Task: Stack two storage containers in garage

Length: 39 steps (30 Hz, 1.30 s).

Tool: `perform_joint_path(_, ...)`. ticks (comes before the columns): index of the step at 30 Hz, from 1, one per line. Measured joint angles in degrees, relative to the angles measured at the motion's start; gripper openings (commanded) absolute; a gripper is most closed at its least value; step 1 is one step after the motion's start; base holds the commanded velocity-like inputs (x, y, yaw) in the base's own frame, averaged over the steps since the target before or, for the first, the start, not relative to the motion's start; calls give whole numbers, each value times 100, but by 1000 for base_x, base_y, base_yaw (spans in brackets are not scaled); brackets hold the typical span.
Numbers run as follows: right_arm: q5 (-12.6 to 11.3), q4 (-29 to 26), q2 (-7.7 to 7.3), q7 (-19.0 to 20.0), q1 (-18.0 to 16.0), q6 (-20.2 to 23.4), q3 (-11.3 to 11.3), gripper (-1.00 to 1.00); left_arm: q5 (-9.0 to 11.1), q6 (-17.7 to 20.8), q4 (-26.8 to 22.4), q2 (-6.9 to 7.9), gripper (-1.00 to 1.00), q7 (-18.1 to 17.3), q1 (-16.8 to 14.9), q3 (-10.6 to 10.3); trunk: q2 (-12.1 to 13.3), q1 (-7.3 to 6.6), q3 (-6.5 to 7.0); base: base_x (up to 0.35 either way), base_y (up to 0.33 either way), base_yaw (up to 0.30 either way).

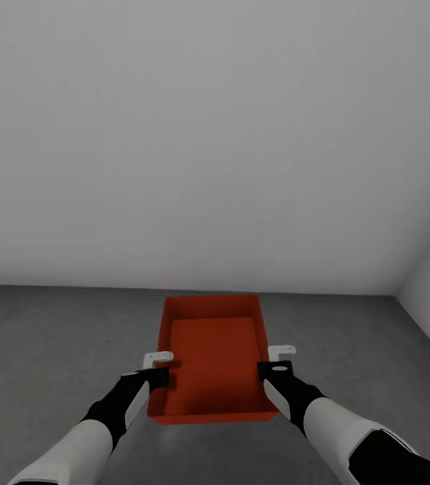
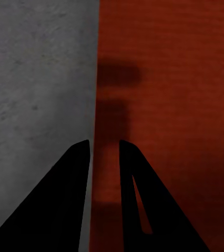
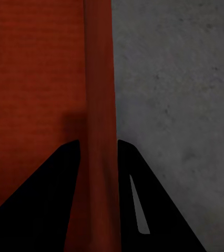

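Head view: orange-red topless storage container (image 1: 211,357), thin plain walls, over dark grey speckled floor (image 1: 46,337) near white wall (image 1: 215,135), between both arms.
Left wrist view: left gripper (image 2: 104,152) clamps container's side wall.
Right wrist view: right gripper (image 3: 98,152) clamps opposite wall.

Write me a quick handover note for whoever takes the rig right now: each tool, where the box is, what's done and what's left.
Left tool: straddles the left wall of the orange-red rectangular topless storage container, jaws not fully shut.
Right tool: straddles the container's right wall the same way.
Container: in front of the robot over the dark grey speckled concrete floor, near the plain white wall; I cannot tell whether it is already resting on the floor.
Done: this container has reached the grey-floored room.
Left: confirm it is down, release, then stack the other container on it.
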Motion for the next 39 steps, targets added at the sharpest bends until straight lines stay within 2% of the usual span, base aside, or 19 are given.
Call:
perform_joint_path(13, 0, 1, -4, 7, -1, 3, 2, -100, 1, -2, 4, -5, -100, 5, 0, 1, -521, 286, -237, 0, 0, -6)
perform_joint_path(20, -5, 2, -4, 6, 0, 1, 4, -100, 1, -2, 3, -5, -100, 5, 0, 0, -802, 439, -415, 0, 0, -5)
perform_joint_path(39, -4, 2, -4, 6, -1, 4, 4, -100, 1, -2, 5, -5, -100, 5, 0, 1, -1564, 857, -826, 0, 0, -89)
